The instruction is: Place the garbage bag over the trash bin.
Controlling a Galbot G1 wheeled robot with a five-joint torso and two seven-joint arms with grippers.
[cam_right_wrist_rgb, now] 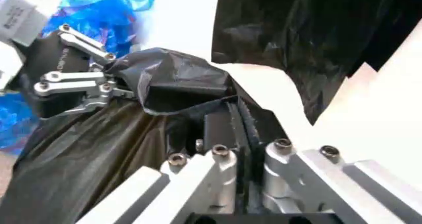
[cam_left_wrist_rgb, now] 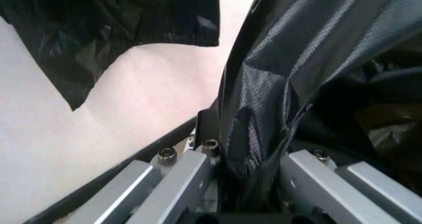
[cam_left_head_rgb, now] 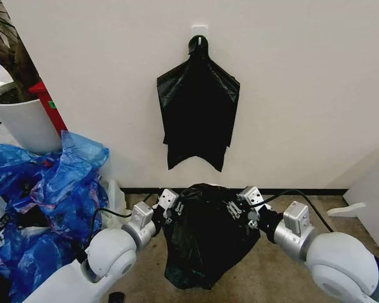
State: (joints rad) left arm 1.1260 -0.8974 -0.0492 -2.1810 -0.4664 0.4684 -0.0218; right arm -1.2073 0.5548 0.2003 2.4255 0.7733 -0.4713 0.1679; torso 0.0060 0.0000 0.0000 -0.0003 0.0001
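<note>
The garbage bag [cam_left_head_rgb: 205,246], glossy, black and wrinkled, hangs between my two grippers just above the floor, in front of the wall. My left gripper [cam_left_head_rgb: 170,205] is shut on the bag's upper left edge, and the film [cam_left_wrist_rgb: 329,61] is bunched between its fingers [cam_left_wrist_rgb: 191,174]. On the upper right edge my right gripper [cam_left_head_rgb: 243,203] is shut too, with the bag's rim pinched in its jaws [cam_right_wrist_rgb: 242,159]. The right wrist view also takes in the left gripper [cam_right_wrist_rgb: 99,85] holding the far side of the bag [cam_right_wrist_rgb: 99,155]. The trash bin is hidden.
A flat black bundle [cam_left_head_rgb: 198,107] hangs from a wall hook right above the bag. A heap of blue plastic bags [cam_left_head_rgb: 44,202] fills the left floor, with a big white plant pot [cam_left_head_rgb: 19,120] behind it. A white object [cam_left_head_rgb: 350,208] lies at the right.
</note>
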